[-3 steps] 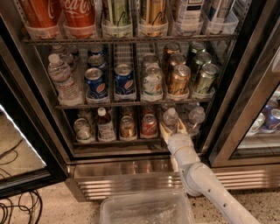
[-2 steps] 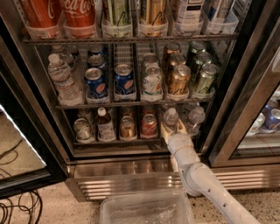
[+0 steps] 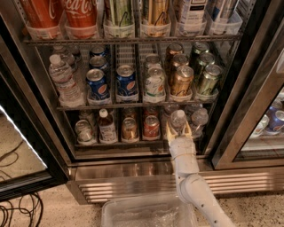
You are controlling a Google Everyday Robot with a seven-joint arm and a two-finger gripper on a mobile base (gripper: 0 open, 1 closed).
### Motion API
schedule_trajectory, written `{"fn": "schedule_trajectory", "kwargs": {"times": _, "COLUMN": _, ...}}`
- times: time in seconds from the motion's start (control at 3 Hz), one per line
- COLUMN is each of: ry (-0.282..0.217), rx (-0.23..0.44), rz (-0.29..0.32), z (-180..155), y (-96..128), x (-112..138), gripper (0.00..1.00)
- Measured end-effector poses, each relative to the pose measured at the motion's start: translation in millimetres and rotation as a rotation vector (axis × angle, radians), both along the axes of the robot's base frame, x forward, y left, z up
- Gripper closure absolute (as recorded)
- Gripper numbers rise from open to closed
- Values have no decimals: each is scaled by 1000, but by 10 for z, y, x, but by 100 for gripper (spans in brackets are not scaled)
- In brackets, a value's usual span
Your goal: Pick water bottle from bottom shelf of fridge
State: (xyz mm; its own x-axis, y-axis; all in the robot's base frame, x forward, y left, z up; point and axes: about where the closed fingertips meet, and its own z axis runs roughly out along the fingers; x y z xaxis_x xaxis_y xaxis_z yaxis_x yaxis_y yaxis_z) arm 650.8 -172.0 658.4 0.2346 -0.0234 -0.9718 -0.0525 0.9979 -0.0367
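The fridge is open and full of drinks. The white arm comes up from the lower right. Its claw is at the front edge of the bottom bench, near the right end. The claw sits around the bottle, which stands upright there. I cannot tell if the claw is squeezing it or just sitting round it.

Another small bottle stands just beside it, nearer the right corner. To the left along the front edge are a red can, a brown can, a dark bottle with a pale label and a white cap, and a silver can by the left corner.

The middle bench holds a tall bottle at its left end, then two blue cans, a pale can, a gold can and a green can.

On the top bench, red cola cans stand in clear tubs.

A clear bin sits on the floor in front of the fridge, just left of the arm.
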Motion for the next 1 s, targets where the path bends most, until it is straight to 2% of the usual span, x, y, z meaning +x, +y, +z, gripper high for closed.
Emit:
{"fn": "schedule_trajectory", "kwargs": {"times": 0.33, "ry": -73, "rx": 30, "rz": -46, "z": 140, "y": -18, "x": -139, "gripper": 100}}
{"fn": "schedule_trajectory", "kwargs": {"times": 0.67, "ry": -81, "rx": 4, "rz": -19, "z": 189, "y": -119, "x": -251, "gripper": 100}}
{"fn": "schedule_trajectory", "kwargs": {"times": 1.0, "ry": -14, "rx": 11, "rz": 120, "z": 351, "y": -257, "x": -266, "gripper": 100}}
